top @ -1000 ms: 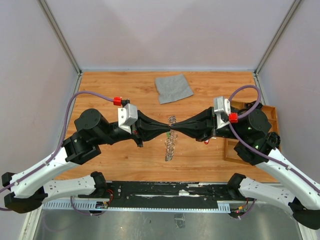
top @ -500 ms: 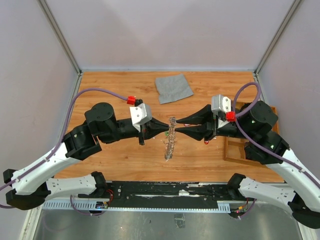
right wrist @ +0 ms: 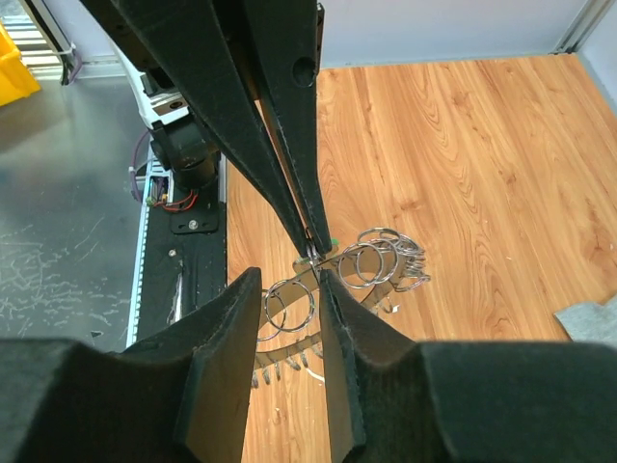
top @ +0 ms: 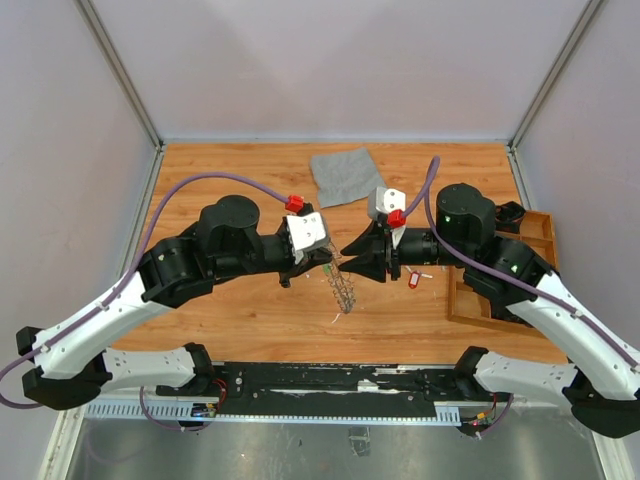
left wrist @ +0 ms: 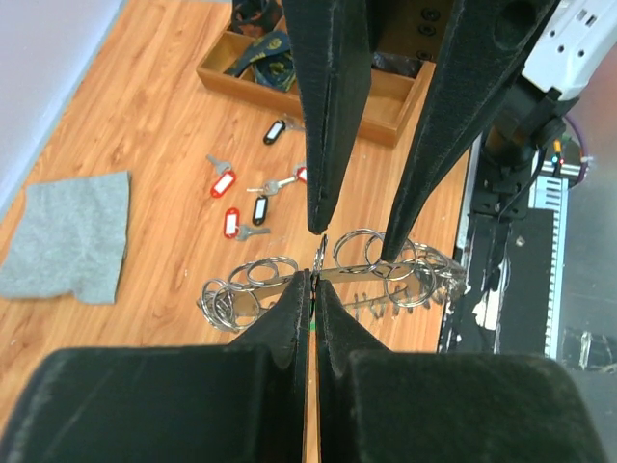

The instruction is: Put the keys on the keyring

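The keyring [left wrist: 371,273] is a wide silvery ring with several small split rings strung along its rim. It hangs edge-on above the table [top: 343,285]. My left gripper [left wrist: 315,277] is shut on its rim [top: 333,260]. My right gripper [right wrist: 287,283] is open and faces the left one across the ring [top: 348,262]. One small split ring [right wrist: 289,307] shows between its fingers, and its right fingertip [right wrist: 329,282] is close beside the rim. Several keys with red and black tags [left wrist: 231,201] lie on the table; one red-tagged key [top: 413,281] lies below the right wrist.
A grey cloth [top: 346,175] lies at the back of the wooden table [top: 230,310]. A wooden tray [top: 540,232] with black parts stands at the right edge. Side walls close in on the table on both sides.
My right gripper has opened and let go of the keyring. Both grippers have shifted, the left arm reaching further right, and the ring now hangs from the left gripper alone.
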Robot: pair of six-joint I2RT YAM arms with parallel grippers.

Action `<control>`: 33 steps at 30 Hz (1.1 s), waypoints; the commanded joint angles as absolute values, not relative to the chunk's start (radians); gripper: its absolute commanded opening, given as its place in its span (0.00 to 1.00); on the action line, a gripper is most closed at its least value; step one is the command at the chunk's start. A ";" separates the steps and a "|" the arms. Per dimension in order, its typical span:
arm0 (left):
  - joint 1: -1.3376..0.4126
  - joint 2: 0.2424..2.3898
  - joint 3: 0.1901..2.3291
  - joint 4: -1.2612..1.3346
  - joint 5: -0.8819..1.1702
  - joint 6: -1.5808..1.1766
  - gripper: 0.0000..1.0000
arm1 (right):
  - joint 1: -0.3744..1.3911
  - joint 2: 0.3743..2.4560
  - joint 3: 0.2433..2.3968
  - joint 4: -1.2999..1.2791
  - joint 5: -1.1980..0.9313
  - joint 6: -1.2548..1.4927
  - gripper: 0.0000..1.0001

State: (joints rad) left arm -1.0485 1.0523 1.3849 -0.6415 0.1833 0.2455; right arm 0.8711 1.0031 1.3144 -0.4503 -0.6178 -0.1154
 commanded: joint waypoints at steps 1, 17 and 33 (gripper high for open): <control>-1.048 1.051 1.427 -0.663 0.180 0.279 0.01 | 0.885 1.009 1.332 -0.453 -0.615 -0.140 0.31; -1.047 1.067 1.442 -0.697 0.217 0.293 0.01 | 0.884 1.053 1.306 -0.421 -0.627 -0.143 0.27; -1.048 1.052 1.435 -0.682 0.225 0.290 0.00 | 0.884 1.064 1.291 -0.411 -0.636 -0.141 0.20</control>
State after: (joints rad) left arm -1.0485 1.0725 1.4044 -0.7216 0.2039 0.2844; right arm 0.8711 1.0615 1.2984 -0.4385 -0.6216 -0.1322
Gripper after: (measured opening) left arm 0.020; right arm 0.206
